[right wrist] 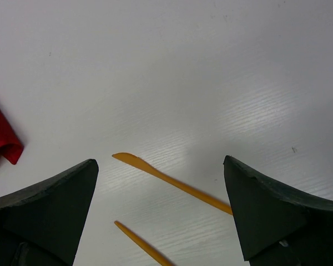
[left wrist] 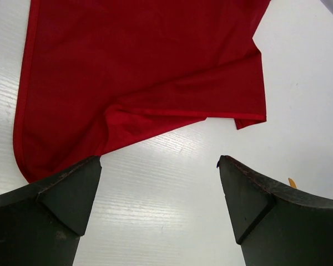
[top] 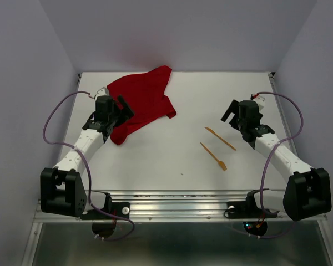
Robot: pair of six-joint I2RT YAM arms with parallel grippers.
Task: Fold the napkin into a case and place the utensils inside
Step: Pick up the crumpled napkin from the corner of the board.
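The red napkin [top: 147,97] lies loosely rumpled on the far left of the white table [top: 155,166], one corner folded over; no case is in view. My left gripper [top: 124,108] hovers open at the napkin's near left edge, and its wrist view shows the napkin [left wrist: 144,72] just beyond the gripper [left wrist: 159,160], with bare table between the fingers. The two orange utensils lie side by side right of centre: a knife and a fork-ended one [top: 213,156]. My right gripper [top: 228,112] is open just right of them, empty, with the knife [right wrist: 172,183] and the second utensil [right wrist: 139,244] below the gripper [right wrist: 161,162].
Grey walls close in the table at the back and both sides. A metal rail [top: 177,208] runs along the near edge between the two arm bases. A corner of the napkin [right wrist: 3,147] shows at the left of the right wrist view.
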